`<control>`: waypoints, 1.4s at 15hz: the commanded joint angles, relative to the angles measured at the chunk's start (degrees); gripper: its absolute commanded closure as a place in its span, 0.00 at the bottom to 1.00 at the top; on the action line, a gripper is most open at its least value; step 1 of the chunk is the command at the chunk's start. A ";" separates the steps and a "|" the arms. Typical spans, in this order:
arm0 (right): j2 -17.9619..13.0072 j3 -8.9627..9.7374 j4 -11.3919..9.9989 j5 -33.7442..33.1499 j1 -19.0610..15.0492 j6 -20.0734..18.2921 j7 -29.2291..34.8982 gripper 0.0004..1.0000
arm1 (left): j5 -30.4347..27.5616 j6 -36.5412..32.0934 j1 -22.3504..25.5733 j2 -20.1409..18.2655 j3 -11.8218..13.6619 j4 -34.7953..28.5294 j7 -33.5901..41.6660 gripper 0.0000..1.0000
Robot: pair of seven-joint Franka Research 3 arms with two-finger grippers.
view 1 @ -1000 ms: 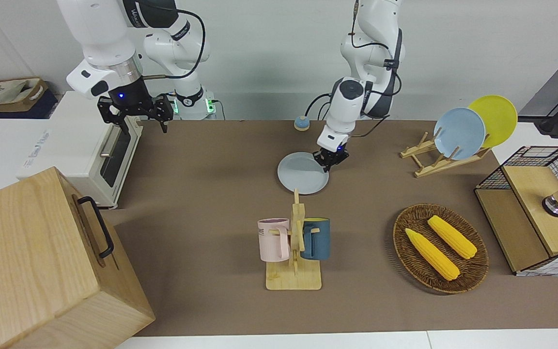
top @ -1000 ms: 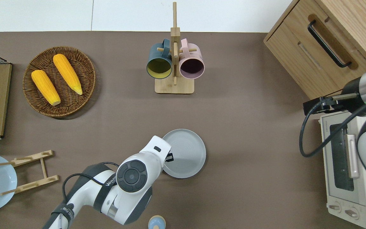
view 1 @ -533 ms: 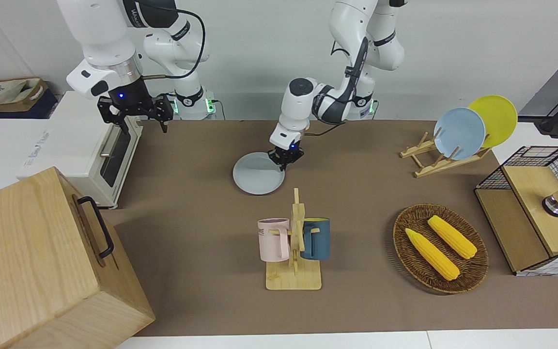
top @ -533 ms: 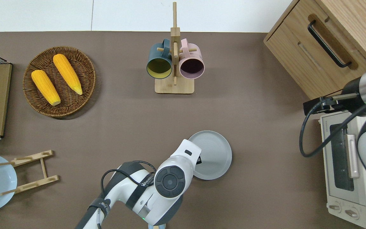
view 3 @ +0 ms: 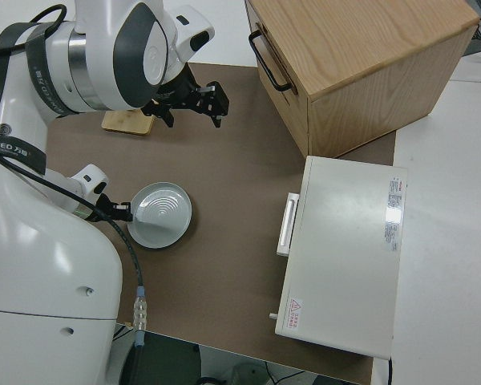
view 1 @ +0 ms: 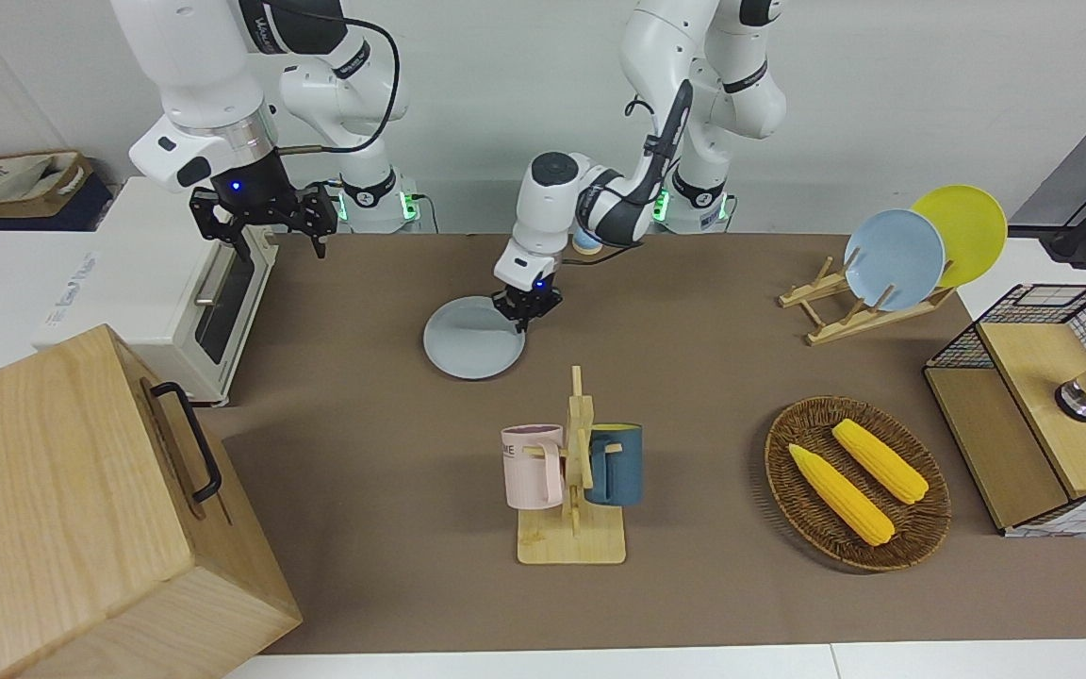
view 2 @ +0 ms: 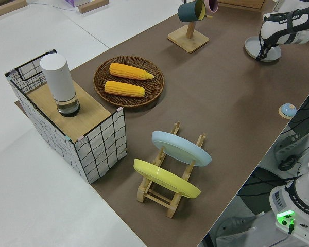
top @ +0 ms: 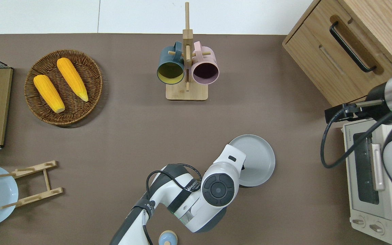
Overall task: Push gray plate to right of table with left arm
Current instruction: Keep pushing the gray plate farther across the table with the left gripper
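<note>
The gray plate (view 1: 469,341) lies flat on the brown table (view 1: 364,443), between the robots and the mug rack. It also shows in the overhead view (top: 257,160), the left side view (view 2: 266,45) and the right side view (view 3: 163,215). My left gripper (view 1: 521,315) is low, its fingers shut, with the tips on the plate's rim on the side toward the left arm's end. In the overhead view the wrist covers that edge of the plate. My right gripper (view 1: 262,219) is open and parked.
A mug rack (view 1: 573,490) holds a pink and a blue mug. A wicker basket (view 1: 920,538) holds two corn cobs. A dish rack (view 1: 826,316) holds a light blue and a yellow plate. A toaster oven (top: 369,177) and wooden cabinet (view 1: 62,509) stand at the right arm's end.
My left gripper has swept toward the right arm's end of the table, and the gray plate has slid along with it. The right arm has not moved.
</note>
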 commanded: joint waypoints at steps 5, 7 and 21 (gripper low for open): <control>-0.33 -0.01 0.08 0.40 -0.04 -0.59 0.18 0.02 | 0.70 0.32 -1.10 3.86 0.64 3.48 -1.56 0.21; -0.33 -0.01 0.08 0.40 -0.04 -0.59 0.27 0.02 | 0.70 -0.03 -0.92 3.42 0.64 3.56 -1.56 0.15; -0.33 -0.01 0.08 0.40 -0.04 -0.59 0.18 0.02 | 0.35 -17.15 6.36 -9.05 1.25 2.17 8.98 0.01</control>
